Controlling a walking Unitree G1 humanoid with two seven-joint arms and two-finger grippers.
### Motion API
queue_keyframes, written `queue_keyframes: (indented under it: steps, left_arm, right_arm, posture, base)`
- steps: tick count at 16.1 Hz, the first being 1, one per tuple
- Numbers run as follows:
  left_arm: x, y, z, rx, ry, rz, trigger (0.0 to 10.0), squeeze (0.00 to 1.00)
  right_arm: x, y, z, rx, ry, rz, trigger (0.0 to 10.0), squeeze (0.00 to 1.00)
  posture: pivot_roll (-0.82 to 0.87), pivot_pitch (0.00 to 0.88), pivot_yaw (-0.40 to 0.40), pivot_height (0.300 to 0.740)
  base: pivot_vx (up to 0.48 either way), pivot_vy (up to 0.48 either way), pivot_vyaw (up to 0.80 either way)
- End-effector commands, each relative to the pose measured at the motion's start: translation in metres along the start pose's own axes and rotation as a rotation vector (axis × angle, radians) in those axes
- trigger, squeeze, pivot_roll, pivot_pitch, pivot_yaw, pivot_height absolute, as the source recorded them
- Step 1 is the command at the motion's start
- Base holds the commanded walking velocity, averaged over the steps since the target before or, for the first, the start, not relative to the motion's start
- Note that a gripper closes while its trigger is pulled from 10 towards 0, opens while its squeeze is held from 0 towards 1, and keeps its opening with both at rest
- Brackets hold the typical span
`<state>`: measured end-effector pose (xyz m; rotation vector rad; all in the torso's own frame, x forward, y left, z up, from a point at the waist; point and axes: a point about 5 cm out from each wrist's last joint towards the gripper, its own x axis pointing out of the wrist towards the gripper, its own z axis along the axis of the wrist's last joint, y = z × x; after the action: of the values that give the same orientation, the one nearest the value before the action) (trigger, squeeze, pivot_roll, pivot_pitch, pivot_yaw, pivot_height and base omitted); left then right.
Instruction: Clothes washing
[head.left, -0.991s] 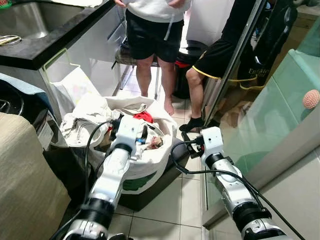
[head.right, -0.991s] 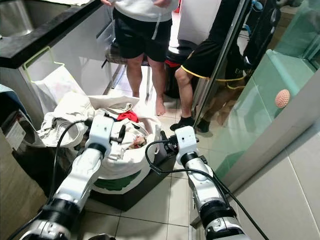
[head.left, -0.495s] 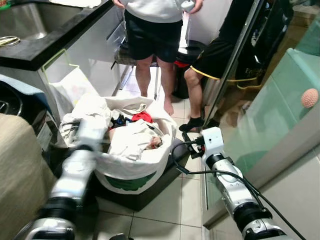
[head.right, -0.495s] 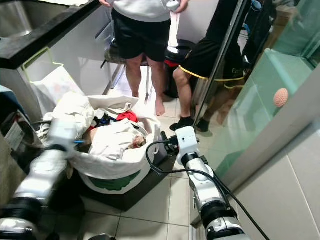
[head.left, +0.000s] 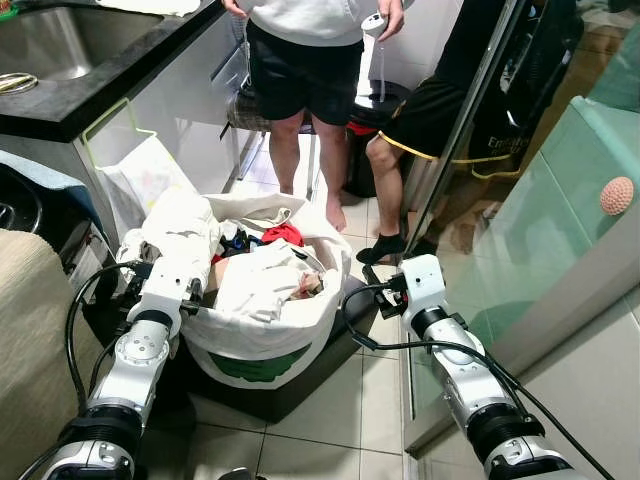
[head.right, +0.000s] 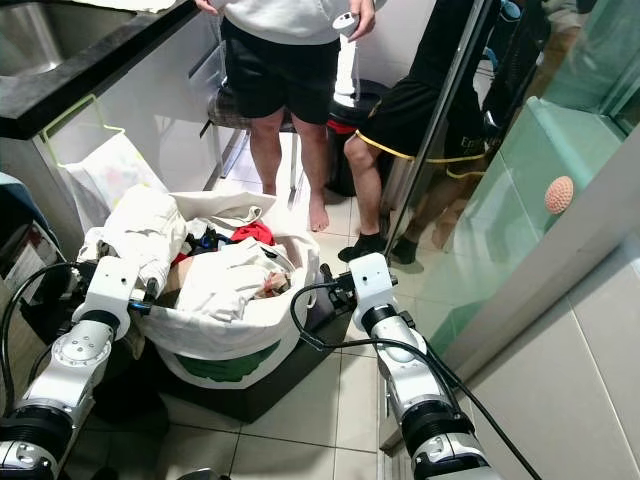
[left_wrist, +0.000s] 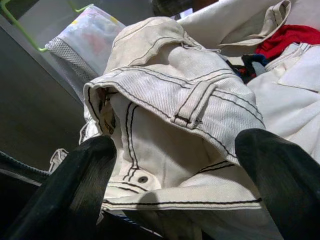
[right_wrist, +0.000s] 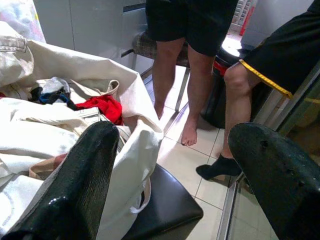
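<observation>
cream denim jeans (left_wrist: 170, 125) are now faced by the spread-open left gripper (left_wrist: 175, 195), swung aside from the laundry bag (head.left: 265, 340), ready for grasping.

a cream-white denim garment with black contrast stitching (left_wrist: 170, 125) tops a white cloth laundry bag with a green patch low on its front (head.left: 262, 345). among the pale clothes lies a bright red piece of fabric (head.left: 285, 234). the bag sits on a black box-like base (head.left: 300, 385) over pale beige floor tiles (head.left: 330, 420). one person wears plain black shorts (head.left: 305, 70), another black shorts edged with a yellow stripe (head.left: 425, 120). a black countertop (head.left: 90, 95) runs above white cabinet fronts (head.left: 190, 110).
</observation>
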<state>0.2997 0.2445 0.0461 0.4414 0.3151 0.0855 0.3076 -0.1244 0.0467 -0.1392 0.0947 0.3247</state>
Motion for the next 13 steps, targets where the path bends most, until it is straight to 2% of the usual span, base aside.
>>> queue_keyframes:
  steps: [1,10,11,13]
  left_arm:
    - [-0.002,-0.012,-0.005,-0.002,0.014,-0.047,10.0,0.0]
    - [-0.003,-0.033,-0.007,-0.09,0.034,-0.123,10.0,0.0]
    - [-0.005,-0.041,-0.008,-0.116,0.038,-0.158,0.0,0.0]
    - [-0.005,-0.043,-0.006,-0.119,0.033,-0.16,0.0,0.0]
  right_arm:
    - [0.0,-0.005,0.001,-0.004,-0.009,-0.015,10.0,0.0]
    - [0.001,-0.002,0.001,-0.001,-0.005,-0.013,10.0,0.0]
    - [0.002,-0.002,0.002,-0.001,-0.008,-0.013,10.0,0.0]
    - [0.002,-0.003,0.002,-0.002,-0.009,-0.013,10.0,0.0]
  posture:
    - [0.07,0.0,-0.034,0.74]
    - [0.08,0.0,-0.037,0.74]
    - [0.08,0.0,-0.038,0.74]
    - [0.08,0.0,-0.038,0.74]
  base:
    - [0.0,0.0,0.0]
    - [0.0,0.0,0.0]
    - [0.0,0.0,0.0]
    - [0.0,0.0,0.0]
